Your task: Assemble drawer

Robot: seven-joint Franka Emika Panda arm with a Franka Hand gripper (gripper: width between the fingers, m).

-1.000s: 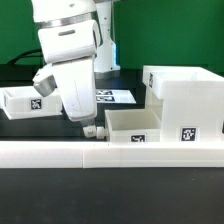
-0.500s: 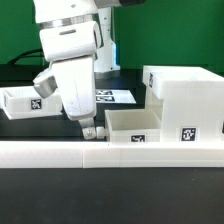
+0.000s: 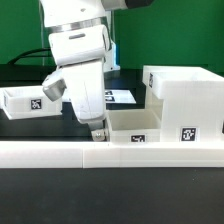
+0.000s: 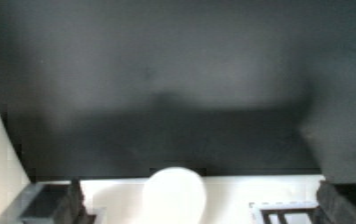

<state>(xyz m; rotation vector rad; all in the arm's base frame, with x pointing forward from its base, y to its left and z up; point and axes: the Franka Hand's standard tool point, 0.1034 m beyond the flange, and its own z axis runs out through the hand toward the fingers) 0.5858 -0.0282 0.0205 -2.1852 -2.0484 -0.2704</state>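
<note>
In the exterior view a small white tray (image 3: 132, 126) with a marker tag sits mid-table behind the rail. My gripper (image 3: 97, 132) hangs low at the end of the tray that faces the exterior view's left, hiding the tray's knob there. In the wrist view the rounded white knob (image 4: 175, 189) rises from the tray's white face (image 4: 246, 192). It lies between my dark fingers (image 4: 52, 203), which stand wide apart and clear of it, so the gripper (image 4: 196, 206) is open. The large white box shell (image 3: 186, 96) stands on the exterior view's right. A second tray (image 3: 24, 102) lies on the left.
The long low white rail (image 3: 110, 152) runs across the front of the black table. The marker board (image 3: 122, 97) lies flat behind my arm. A green backdrop closes off the back.
My arm and gripper have shifted toward the exterior view's right, closing on the middle tray's knob end. The trays and the box shell have not moved.
</note>
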